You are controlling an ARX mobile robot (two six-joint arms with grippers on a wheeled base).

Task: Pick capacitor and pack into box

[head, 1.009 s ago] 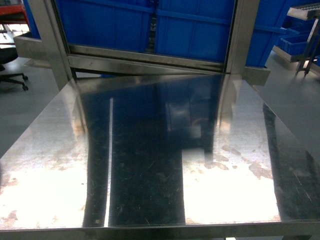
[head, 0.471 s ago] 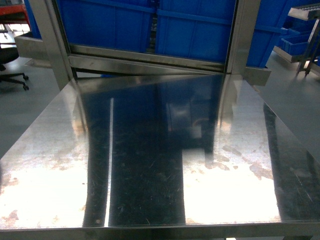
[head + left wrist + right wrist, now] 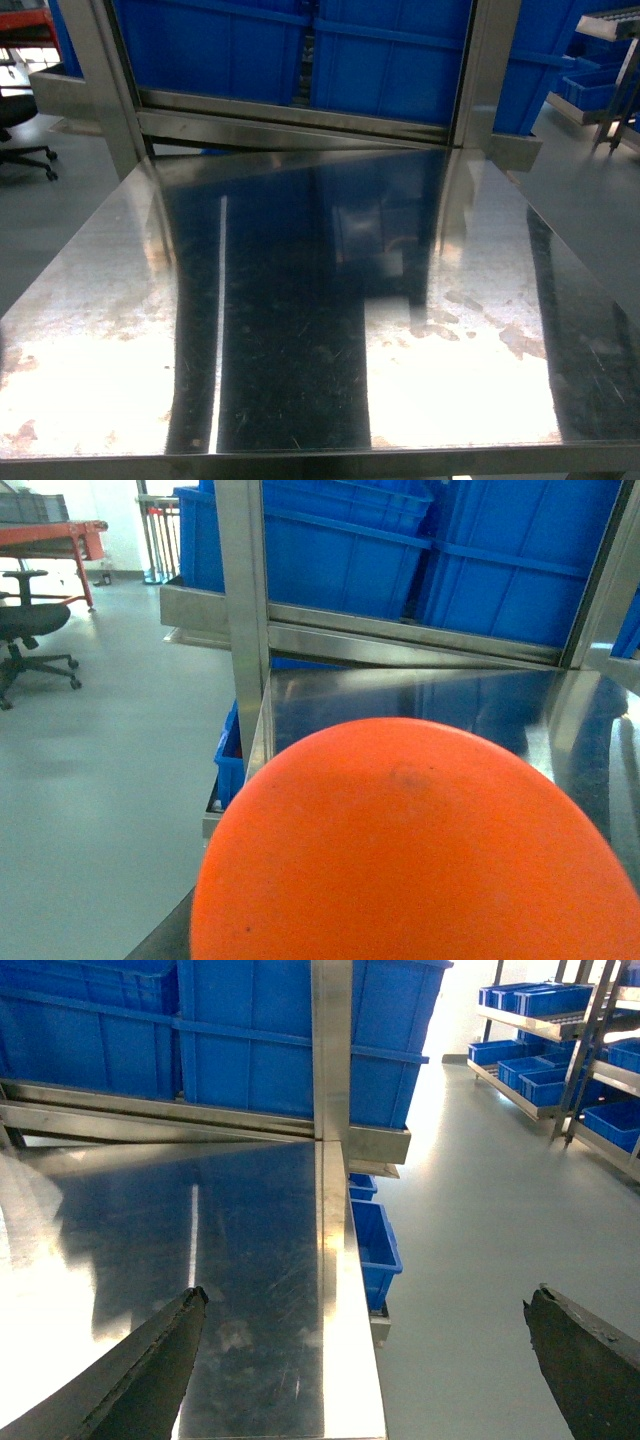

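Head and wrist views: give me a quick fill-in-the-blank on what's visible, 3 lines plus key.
1. The bins stacked behind the steel table are ____ in colour.
2. In the left wrist view, a round ____ object fills the lower frame.
3. The right gripper has its fingers spread ____.

Missing words: blue; orange; open

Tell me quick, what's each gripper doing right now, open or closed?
Left gripper: partly closed, most likely holding the orange dome that blocks its wrist view.
Right gripper: open, fingers wide apart, holding nothing.
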